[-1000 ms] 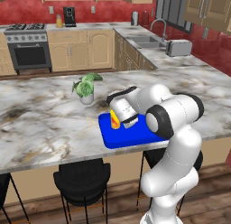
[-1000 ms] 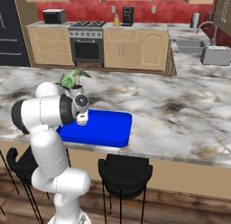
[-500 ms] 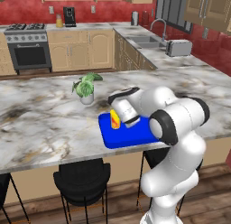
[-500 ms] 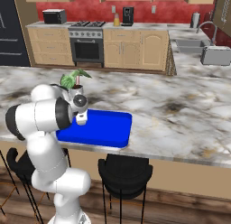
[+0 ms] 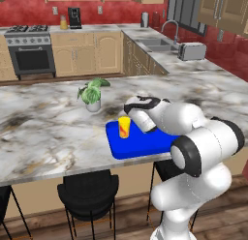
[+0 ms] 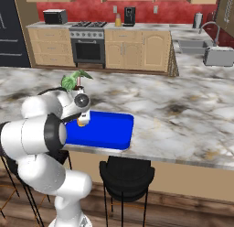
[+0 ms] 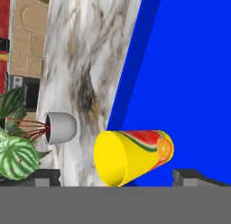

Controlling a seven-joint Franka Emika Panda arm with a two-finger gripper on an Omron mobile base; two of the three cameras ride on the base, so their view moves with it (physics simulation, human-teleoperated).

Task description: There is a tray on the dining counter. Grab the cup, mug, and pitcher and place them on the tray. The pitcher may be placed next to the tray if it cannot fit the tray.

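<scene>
My gripper (image 7: 116, 179) hangs with jaws spread wide, gripping nothing, clear of the yellow cup (image 5: 124, 127), which stands upright at the blue tray's (image 5: 140, 145) left edge on the dining counter (image 5: 43, 132).

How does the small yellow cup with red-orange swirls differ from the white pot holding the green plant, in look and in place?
The small yellow cup with red-orange swirls stands on the flat blue tray; the rounded white pot with the green plant stands on the bare marble dining counter, beyond the tray. The cup is patterned, tapered and taller than wide; the pot is plain and squat. The cup carries nothing visible, the pot carries leaves. Both stand upright.
</scene>
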